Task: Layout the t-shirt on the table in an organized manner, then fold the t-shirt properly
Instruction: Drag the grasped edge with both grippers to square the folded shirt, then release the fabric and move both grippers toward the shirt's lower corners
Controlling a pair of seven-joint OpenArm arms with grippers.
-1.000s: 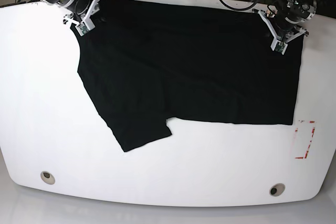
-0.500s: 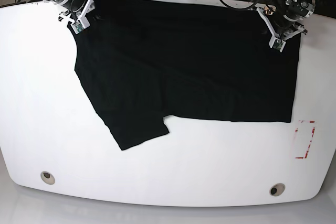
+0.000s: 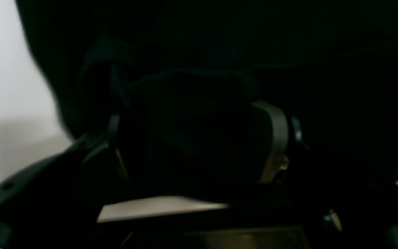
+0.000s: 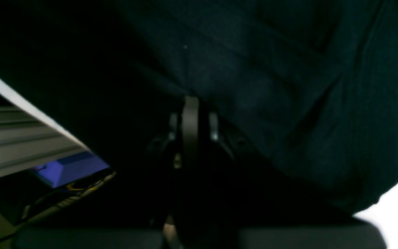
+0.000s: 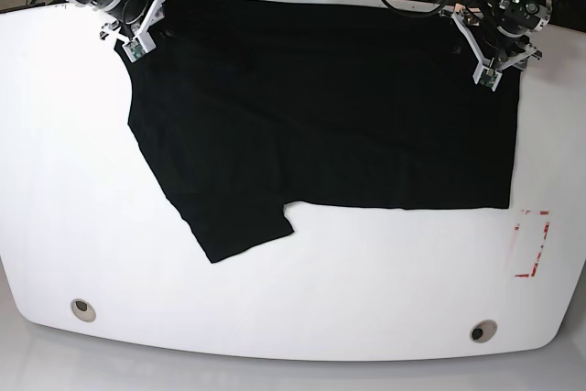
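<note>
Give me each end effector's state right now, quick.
Left end effector: open, jaws spread apart over the t-shirt, not pinching it.
Right end effector: shut on the t-shirt, cloth bunched at its tips.

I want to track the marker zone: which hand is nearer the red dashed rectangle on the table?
Left hand, at the far edge above the red dashed rectangle; the right hand is across the table at the opposite far corner.

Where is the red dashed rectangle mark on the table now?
In the base view the red dashed mark lies near the table's right edge, just beyond the t-shirt's lower right corner.
</note>
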